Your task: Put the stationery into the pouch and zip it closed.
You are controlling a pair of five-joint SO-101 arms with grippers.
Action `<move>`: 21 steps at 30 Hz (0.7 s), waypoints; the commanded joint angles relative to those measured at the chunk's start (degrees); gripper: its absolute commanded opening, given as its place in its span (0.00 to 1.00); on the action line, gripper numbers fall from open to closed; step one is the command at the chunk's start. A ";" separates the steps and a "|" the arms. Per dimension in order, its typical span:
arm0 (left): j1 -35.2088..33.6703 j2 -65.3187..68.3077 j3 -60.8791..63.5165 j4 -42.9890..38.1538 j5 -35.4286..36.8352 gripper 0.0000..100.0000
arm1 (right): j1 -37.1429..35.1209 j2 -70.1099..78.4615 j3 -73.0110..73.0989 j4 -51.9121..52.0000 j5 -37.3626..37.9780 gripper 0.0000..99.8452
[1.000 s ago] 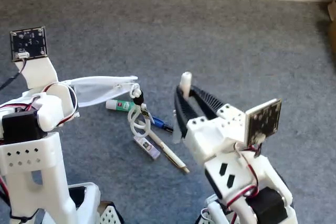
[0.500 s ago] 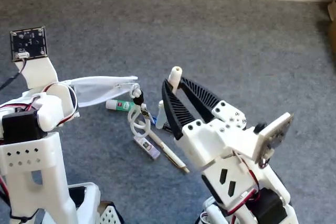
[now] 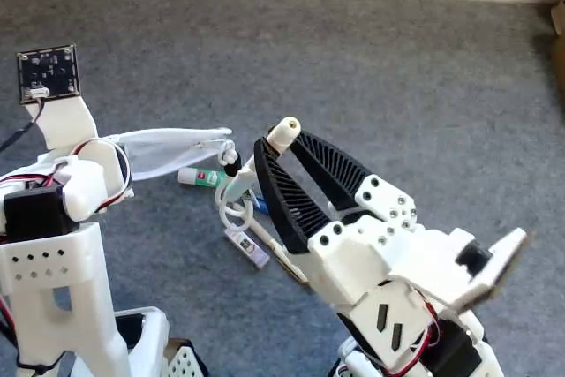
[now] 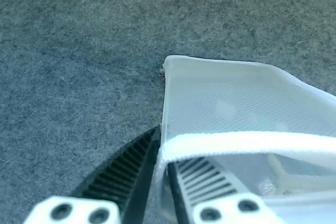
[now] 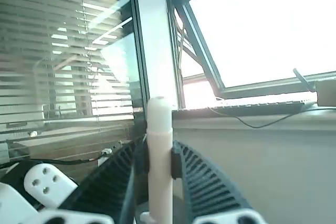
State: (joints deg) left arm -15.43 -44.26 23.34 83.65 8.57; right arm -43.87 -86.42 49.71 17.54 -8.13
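Pouch [image 3: 172, 149] of white mesh hangs out sideways over the grey table [image 3: 424, 68], one edge pinched in the clenched left gripper [image 4: 163, 142]. Just beside the pouch's free end, the right gripper [image 3: 278, 141] clamps a white pen [image 3: 285, 127]. On the table near that end lie a glue stick [image 3: 199, 177], a second pen [image 3: 287, 258] and a small purple piece [image 3: 250, 250].

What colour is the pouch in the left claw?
The pouch is translucent white mesh; best seen in left wrist view.
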 commanded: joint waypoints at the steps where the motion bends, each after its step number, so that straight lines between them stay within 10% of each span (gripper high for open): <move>1: -0.48 0.92 0.66 -1.49 0.79 0.01 | -0.66 0.04 -0.22 -4.35 -0.18 0.01; 21: -0.48 0.92 0.66 -1.58 0.70 0.01 | -0.66 21.85 -0.84 -23.78 -0.18 0.01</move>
State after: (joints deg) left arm -15.43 -44.26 23.87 83.30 8.57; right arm -43.87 -67.16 49.71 -3.38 -8.13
